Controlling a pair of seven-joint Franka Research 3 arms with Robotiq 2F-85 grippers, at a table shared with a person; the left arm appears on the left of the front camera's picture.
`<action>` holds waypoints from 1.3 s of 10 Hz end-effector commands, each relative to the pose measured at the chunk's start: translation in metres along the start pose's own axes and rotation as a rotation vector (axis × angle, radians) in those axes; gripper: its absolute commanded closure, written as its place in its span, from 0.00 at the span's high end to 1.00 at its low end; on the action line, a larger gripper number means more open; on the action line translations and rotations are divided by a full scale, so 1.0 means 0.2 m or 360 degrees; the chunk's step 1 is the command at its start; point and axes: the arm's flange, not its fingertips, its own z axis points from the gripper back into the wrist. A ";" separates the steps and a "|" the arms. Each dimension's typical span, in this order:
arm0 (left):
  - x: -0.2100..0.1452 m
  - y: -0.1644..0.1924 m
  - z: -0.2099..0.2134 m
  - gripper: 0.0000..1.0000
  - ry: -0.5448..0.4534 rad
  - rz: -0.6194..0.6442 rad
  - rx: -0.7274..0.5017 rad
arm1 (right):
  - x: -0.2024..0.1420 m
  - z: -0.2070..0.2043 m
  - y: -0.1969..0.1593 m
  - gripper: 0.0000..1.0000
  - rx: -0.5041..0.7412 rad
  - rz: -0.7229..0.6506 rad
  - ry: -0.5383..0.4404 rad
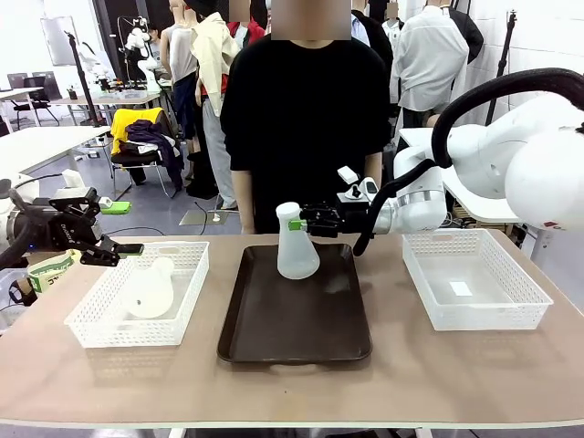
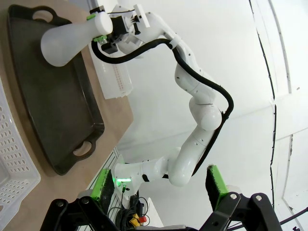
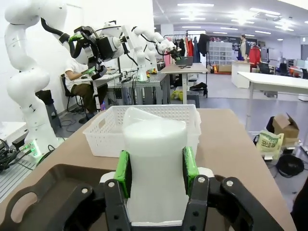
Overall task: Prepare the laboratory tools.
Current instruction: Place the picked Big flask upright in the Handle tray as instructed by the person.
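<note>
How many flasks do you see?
2. One flask is upright at the tray, neck gripped by the right tool; the other flask lies in the left basket. None looks hidden.

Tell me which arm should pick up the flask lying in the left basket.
Left. The left gripper hovers open at the basket's rim, close to the flask lying inside. The right gripper is shut on the other flask's neck at the tray, so that arm is busy.
</note>
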 end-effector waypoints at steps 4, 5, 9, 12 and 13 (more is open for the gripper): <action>0.00 -0.01 0.00 1.00 -0.0004 -0.0005 -0.0012 | 0.01 0.00 -0.01 0.74 -0.0031 0.0041 -0.0036; 0.00 -0.01 0.00 1.00 -0.0004 -0.0005 -0.0012 | 0.00 0.01 -0.01 0.92 -0.0033 0.0034 -0.0040; 0.00 -0.01 0.00 1.00 -0.0004 -0.0005 -0.0012 | 0.03 0.05 0.02 1.00 -0.0073 -0.0048 0.0016; 0.00 -0.01 0.00 1.00 -0.0004 -0.0005 -0.0012 | 0.04 0.07 0.04 1.00 -0.0058 -0.0120 0.0049; 0.00 -0.01 0.00 1.00 -0.0004 -0.0005 -0.0012 | 0.05 0.06 0.05 1.00 -0.0080 -0.0169 0.0067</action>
